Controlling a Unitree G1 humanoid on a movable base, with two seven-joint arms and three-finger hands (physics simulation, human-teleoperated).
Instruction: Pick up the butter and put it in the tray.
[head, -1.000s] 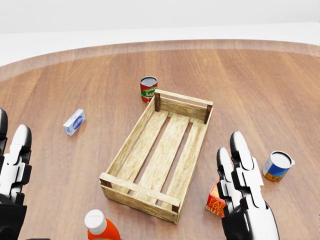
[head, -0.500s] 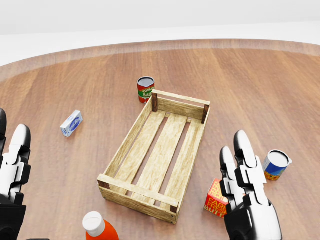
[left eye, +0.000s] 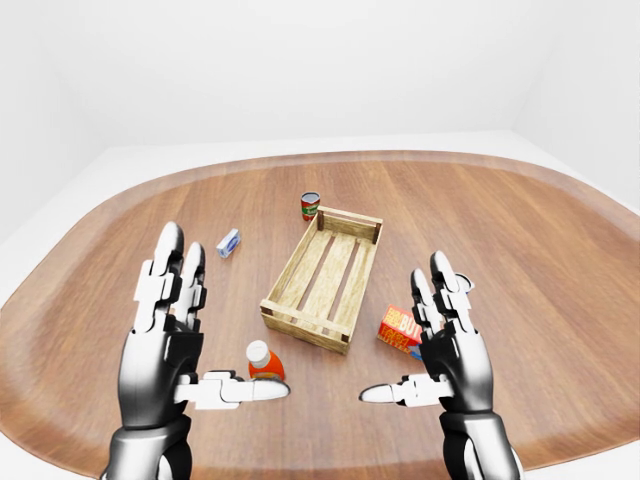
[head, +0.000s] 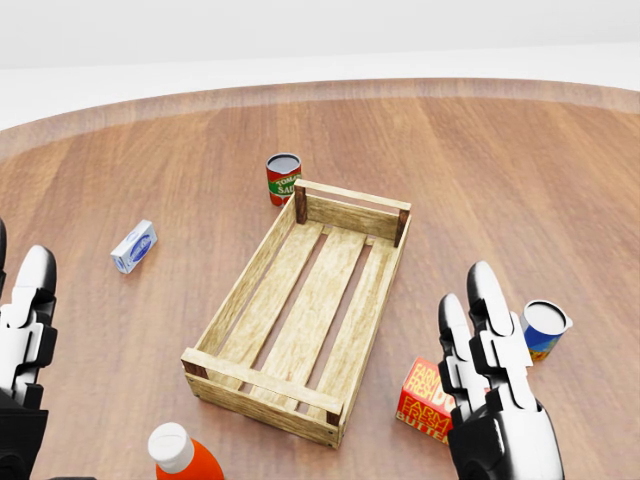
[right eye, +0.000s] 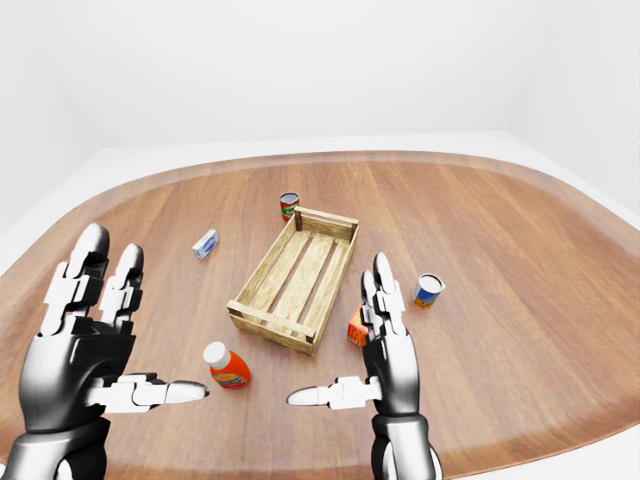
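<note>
— Everything slides left and down in your head view; that's your camera shifting, not the table's things. Where's the butter (head: 424, 402)?

— Bottom right, beside the tray's (head: 238, 292) right rail, just behind your right hand (head: 493, 400).

— Hands?

— Both spread, empty. Left hand (left eye: 165, 335) sits well apart, by the orange bottle (left eye: 264, 362). Right is nearer; you'd reach forward and slightly inward.

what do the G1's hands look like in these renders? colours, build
Both the left hand and right hand look alike: glossy white and black palms and forearms, three chunky fingers each built from white segments with black joints and rounded black tips. No cables, sleeves or markings show.
</note>
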